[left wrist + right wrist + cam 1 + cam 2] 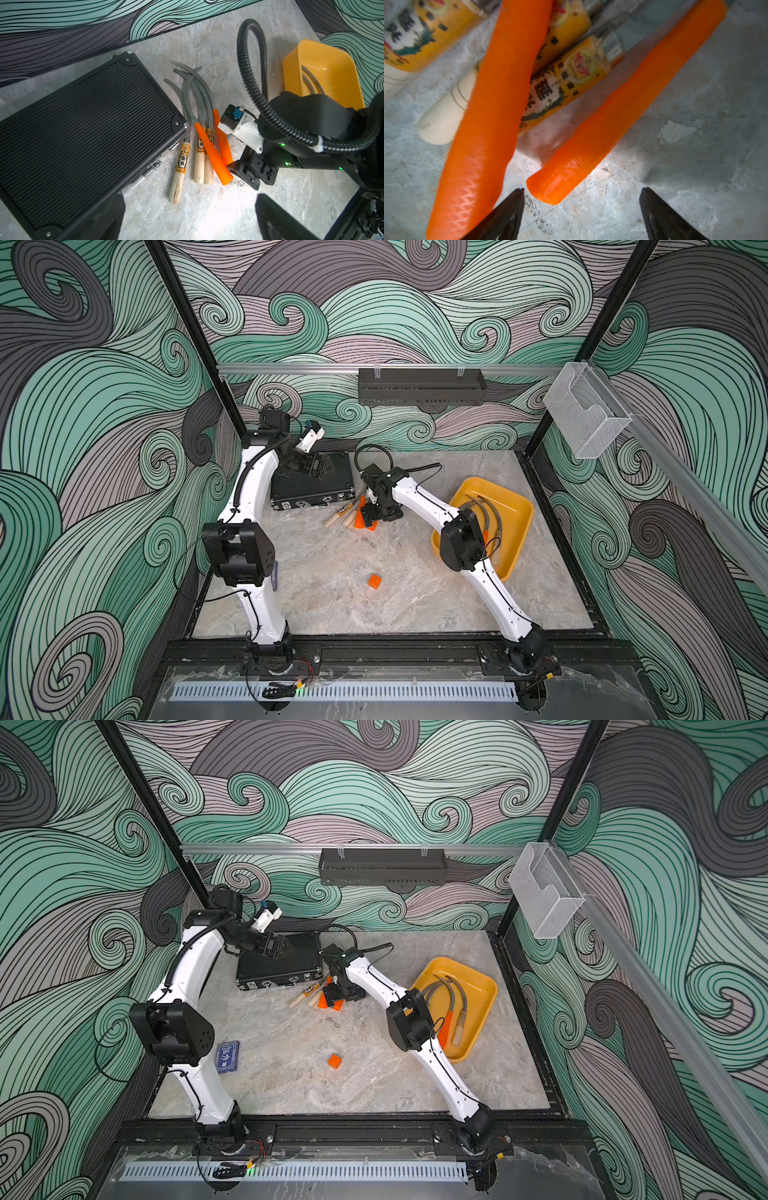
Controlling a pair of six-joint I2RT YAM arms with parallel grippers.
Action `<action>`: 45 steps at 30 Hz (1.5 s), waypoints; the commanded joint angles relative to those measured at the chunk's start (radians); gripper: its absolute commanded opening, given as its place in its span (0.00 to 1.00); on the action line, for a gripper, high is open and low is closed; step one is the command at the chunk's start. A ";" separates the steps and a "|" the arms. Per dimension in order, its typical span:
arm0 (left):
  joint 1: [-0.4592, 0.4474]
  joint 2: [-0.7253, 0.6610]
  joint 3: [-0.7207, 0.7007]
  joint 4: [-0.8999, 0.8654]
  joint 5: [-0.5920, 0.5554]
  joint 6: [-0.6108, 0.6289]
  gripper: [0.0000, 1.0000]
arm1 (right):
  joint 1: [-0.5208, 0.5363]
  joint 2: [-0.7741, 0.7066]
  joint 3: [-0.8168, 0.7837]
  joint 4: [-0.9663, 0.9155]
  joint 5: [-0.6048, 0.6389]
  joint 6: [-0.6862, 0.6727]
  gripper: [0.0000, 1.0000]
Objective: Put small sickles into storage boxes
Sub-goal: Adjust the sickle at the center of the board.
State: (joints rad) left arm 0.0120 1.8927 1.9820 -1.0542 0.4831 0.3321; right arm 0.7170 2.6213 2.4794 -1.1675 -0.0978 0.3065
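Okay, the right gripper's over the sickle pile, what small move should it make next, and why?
Probably lower the right gripper a little and close on the orange handle lying flat on the table. The jaws stand open with that handle's end between the fingertips, and nothing lies on it there.
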 commanded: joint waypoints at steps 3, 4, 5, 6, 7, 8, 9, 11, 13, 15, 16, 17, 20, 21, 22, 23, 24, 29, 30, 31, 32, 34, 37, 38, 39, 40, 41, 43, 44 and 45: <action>0.002 -0.002 0.036 -0.024 0.018 0.004 0.98 | -0.002 0.027 0.020 -0.008 0.039 0.000 0.88; 0.002 -0.001 0.038 -0.024 0.018 0.004 0.98 | -0.004 0.028 0.021 -0.008 0.040 0.000 0.88; 0.002 -0.002 0.040 -0.024 0.018 0.004 0.98 | -0.004 0.028 0.021 -0.008 0.043 0.000 0.88; 0.002 -0.001 0.040 -0.024 0.018 0.005 0.98 | -0.007 0.029 0.021 -0.008 0.046 0.000 0.88; 0.002 -0.001 0.041 -0.025 0.018 0.005 0.98 | -0.008 0.030 0.022 -0.011 0.056 0.002 0.88; 0.002 -0.001 0.041 -0.025 0.018 0.005 0.98 | -0.010 0.030 0.021 -0.015 0.066 0.002 0.88; 0.002 -0.003 0.041 -0.026 0.017 0.005 0.98 | -0.010 0.030 0.020 -0.023 0.086 0.002 0.88; 0.002 -0.003 0.039 -0.025 0.018 0.005 0.98 | -0.014 0.025 0.013 -0.033 0.112 0.000 0.88; 0.002 -0.003 0.036 -0.024 0.020 0.002 0.98 | -0.020 0.017 0.003 -0.037 0.123 -0.001 0.88; 0.002 0.000 0.035 -0.023 0.025 -0.001 0.98 | -0.025 0.012 0.001 -0.038 0.136 -0.001 0.88; 0.002 0.000 0.034 -0.021 0.028 -0.003 0.98 | -0.027 0.009 0.001 -0.038 0.137 -0.001 0.88; 0.002 0.000 0.035 -0.020 0.029 -0.004 0.98 | -0.028 0.007 0.001 -0.042 0.140 -0.002 0.88; 0.002 0.000 0.035 -0.017 0.031 -0.004 0.98 | -0.030 -0.002 -0.005 -0.056 0.171 -0.001 0.88; 0.002 0.002 0.035 -0.016 0.030 -0.004 0.98 | -0.031 -0.006 -0.011 -0.061 0.187 -0.001 0.88; 0.002 0.002 0.033 -0.016 0.029 -0.003 0.98 | -0.034 -0.010 -0.019 -0.065 0.197 -0.002 0.87; 0.002 0.003 0.030 -0.015 0.030 -0.004 0.98 | -0.037 -0.014 -0.025 -0.068 0.206 -0.001 0.87; 0.002 0.003 0.027 -0.012 0.031 -0.007 0.98 | -0.040 -0.019 -0.034 -0.071 0.216 0.002 0.87; 0.002 0.003 0.012 0.006 0.048 -0.021 0.98 | -0.062 -0.064 -0.091 -0.072 0.234 0.020 0.85; 0.003 0.005 0.013 0.009 0.048 -0.024 0.98 | -0.067 -0.072 -0.097 -0.073 0.229 0.024 0.83; 0.003 0.006 0.012 0.011 0.049 -0.025 0.98 | -0.072 -0.082 -0.099 -0.071 0.224 0.029 0.83; 0.003 0.005 0.012 0.011 0.049 -0.026 0.98 | -0.076 -0.088 -0.097 -0.071 0.218 0.033 0.82; 0.003 0.006 0.011 0.012 0.051 -0.028 0.98 | -0.081 -0.102 -0.089 -0.068 0.208 0.041 0.79; 0.003 0.005 0.011 0.013 0.049 -0.023 0.98 | -0.085 -0.106 -0.064 -0.064 0.174 0.042 0.75; 0.003 0.006 0.011 0.013 0.048 -0.022 0.98 | -0.084 -0.105 -0.058 -0.059 0.167 0.043 0.75; 0.004 0.005 0.010 0.013 0.048 -0.021 0.98 | -0.085 -0.104 -0.054 -0.054 0.152 0.041 0.74; 0.005 0.005 0.011 0.015 0.048 -0.021 0.98 | -0.085 -0.100 -0.049 -0.049 0.140 0.041 0.74; 0.005 0.006 0.011 0.015 0.048 -0.021 0.98 | -0.088 -0.095 -0.043 -0.049 0.134 0.043 0.74; 0.005 0.005 0.013 0.016 0.049 -0.024 0.98 | -0.094 -0.080 -0.029 -0.049 0.110 0.049 0.74; 0.005 0.006 0.015 0.017 0.049 -0.026 0.98 | -0.098 -0.073 -0.023 -0.049 0.096 0.052 0.73; 0.005 0.004 0.016 0.016 0.049 -0.027 0.98 | -0.103 -0.066 -0.018 -0.050 0.079 0.053 0.71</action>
State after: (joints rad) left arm 0.0120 1.8927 1.9820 -1.0405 0.5091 0.3168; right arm 0.6224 2.5641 2.4264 -1.2110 0.0334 0.3439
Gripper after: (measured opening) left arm 0.978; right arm 0.722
